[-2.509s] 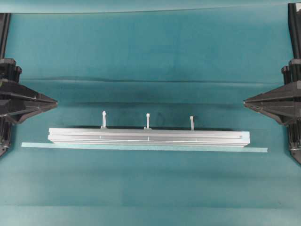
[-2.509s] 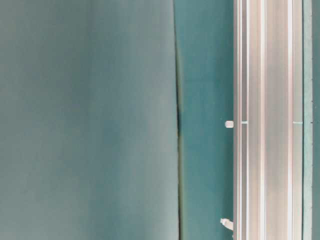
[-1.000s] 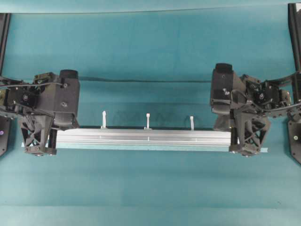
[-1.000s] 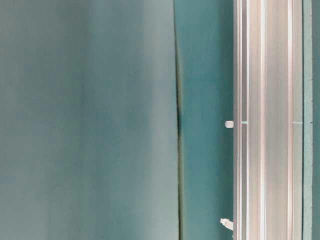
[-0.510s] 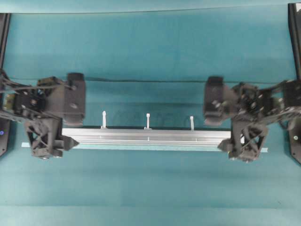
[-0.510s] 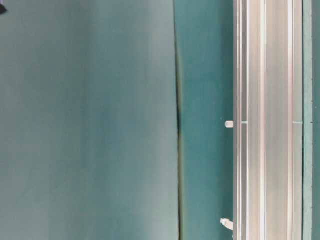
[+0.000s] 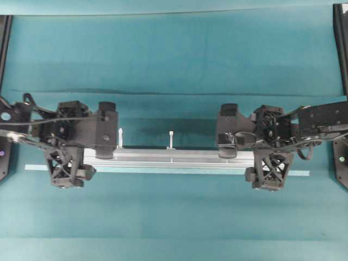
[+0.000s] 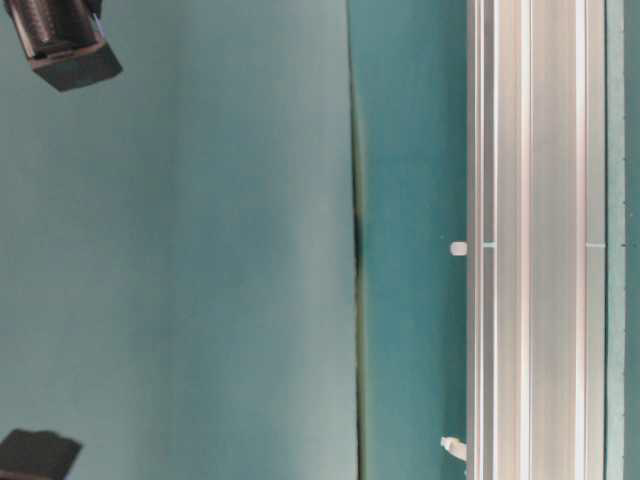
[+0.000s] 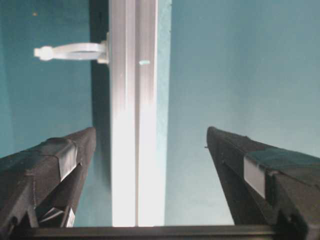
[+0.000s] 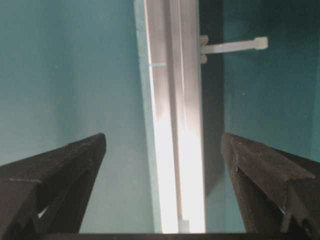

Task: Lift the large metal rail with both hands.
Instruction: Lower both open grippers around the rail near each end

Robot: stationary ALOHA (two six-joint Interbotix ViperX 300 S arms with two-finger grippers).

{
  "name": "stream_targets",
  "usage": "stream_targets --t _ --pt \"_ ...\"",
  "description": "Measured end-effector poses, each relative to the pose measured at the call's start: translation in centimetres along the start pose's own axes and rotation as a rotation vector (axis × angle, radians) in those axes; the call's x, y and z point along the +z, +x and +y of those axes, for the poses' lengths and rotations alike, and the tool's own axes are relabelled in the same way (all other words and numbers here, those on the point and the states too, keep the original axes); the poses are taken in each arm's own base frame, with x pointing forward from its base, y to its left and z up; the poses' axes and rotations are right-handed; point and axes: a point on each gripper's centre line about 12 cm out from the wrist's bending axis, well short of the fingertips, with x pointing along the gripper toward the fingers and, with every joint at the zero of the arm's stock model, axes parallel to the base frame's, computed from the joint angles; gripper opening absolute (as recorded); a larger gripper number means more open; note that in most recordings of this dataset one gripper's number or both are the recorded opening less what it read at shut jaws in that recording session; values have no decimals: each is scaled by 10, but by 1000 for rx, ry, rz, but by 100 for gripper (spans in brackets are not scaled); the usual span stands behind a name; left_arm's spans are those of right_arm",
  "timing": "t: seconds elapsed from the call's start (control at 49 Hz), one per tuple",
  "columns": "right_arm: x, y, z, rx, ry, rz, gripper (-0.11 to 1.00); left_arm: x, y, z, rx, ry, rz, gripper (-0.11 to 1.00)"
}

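Overhead, the large metal rail [image 7: 171, 157] is lying flat on the teal table [image 7: 174, 54], with the left tool [image 7: 76, 157] and right tool [image 7: 261, 160] straddling its two ends. At table level, the rail is resting untouched. In the left wrist view, the fingers [image 9: 47, 165] are standing wide either side of the rail; in the right wrist view likewise. This looks like the pre-grasp step; next, both tools need lowering, closing and rising evenly together.
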Motion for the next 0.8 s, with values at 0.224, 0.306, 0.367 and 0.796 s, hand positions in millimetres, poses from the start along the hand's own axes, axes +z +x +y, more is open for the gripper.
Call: stream_targets --t 0.224,0.306,0.367,0.796 --pt "-1 11 -1 -4 -7 4 97 -8 26 0 0 -3 22 97" --pt "-1 17 -1 -6 -9 1 97 -12 35 0 1 -2 41 97" --pt "-1 21 -1 -8 -17 -5 97 -14 40 2 3 -8 52 97" --pt "-10 58 -4 -14 -44 19 97 -16 68 5 2 -22 28 97"
